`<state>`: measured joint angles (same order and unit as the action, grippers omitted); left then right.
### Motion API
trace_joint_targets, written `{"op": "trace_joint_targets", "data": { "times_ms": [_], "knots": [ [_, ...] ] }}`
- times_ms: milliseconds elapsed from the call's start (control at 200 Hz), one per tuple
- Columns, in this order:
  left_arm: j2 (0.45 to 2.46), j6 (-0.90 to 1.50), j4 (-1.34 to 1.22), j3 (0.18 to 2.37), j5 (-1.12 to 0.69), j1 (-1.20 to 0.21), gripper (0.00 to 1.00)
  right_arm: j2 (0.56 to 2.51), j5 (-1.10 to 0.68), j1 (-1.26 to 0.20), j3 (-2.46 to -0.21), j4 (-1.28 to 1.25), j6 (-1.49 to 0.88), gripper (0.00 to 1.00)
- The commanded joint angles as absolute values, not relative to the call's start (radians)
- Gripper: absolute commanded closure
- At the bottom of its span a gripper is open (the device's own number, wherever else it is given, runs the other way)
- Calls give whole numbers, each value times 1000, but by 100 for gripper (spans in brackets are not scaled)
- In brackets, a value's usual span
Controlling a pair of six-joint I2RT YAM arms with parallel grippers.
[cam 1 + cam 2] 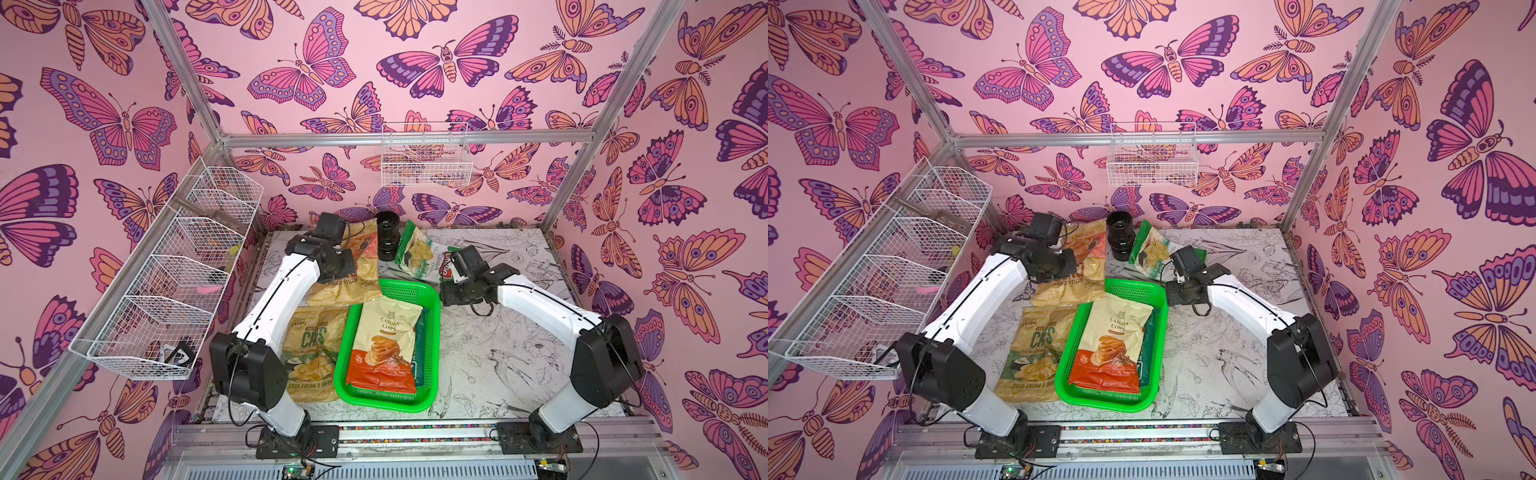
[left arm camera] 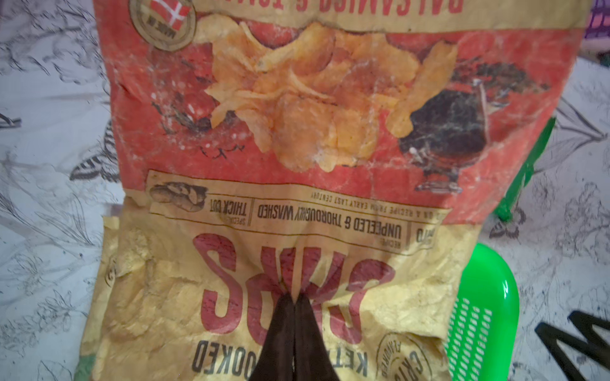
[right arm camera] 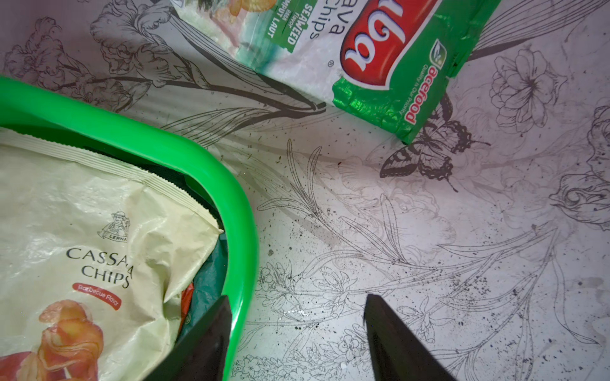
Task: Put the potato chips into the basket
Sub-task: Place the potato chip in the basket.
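- Five crinkled foil bags are in view: two lie in the basket, two on the table [image 1: 498,353], and one is held up in my left gripper.
- Basket [image 1: 382,402]: bright green glossy plastic, rectangular and shallow, with rounded corners and a slotted mesh floor. It sits mid-table between my two arms.
- Cream bag [image 1: 386,332]: matte cream foil with an orange lower band and a ribbed seal along its top edge. It lies flat and face up in the basket, filling most of it.
- Dark green bag [image 3: 211,273]: it lies under the cream bag. Only a wrinkled strip shows along the basket wall on my right.
- Tan bag [image 2: 297,132]: worn, heavily creased tan foil with a red panel. It hangs from my left gripper behind the basket, its near edge over the basket's far left corner.
- Left gripper [image 2: 293,300]: my jaws are together, clamped on a pinched fold of the tan bag. The creases fan out from my dark, tapered tips.
- Sour cream bag [image 1: 311,353]: tan and green, rumpled, flat on the table against the basket's left wall.
- Seaweed bag [image 3: 363,49]: shiny green and white foil with a red oval logo, on the table behind the basket, beside the black ribbed cylinder [image 1: 387,237].
- Right gripper [image 3: 297,297]: my jaws are apart and hold nothing. They hang over bare table by the basket's far right corner.
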<state>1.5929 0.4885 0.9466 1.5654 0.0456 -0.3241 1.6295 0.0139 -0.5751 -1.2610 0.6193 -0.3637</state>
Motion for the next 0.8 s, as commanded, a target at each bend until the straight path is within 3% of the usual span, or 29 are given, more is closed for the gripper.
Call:
{"op": "trace_joint_targets", "data": {
  "times_ms": [0, 270, 796],
  "knots": [
    [1507, 575, 947, 1497, 69, -393, 100, 1634, -10, -551, -1250, 617, -386, 33],
    [1403, 719, 948, 1383, 101, -533, 100, 1661, -72, -506, -1244, 594, -425, 33],
    [1466, 813, 969, 1349, 55, -738, 100, 1677, -125, -475, -1246, 576, -453, 33]
  ]
}}
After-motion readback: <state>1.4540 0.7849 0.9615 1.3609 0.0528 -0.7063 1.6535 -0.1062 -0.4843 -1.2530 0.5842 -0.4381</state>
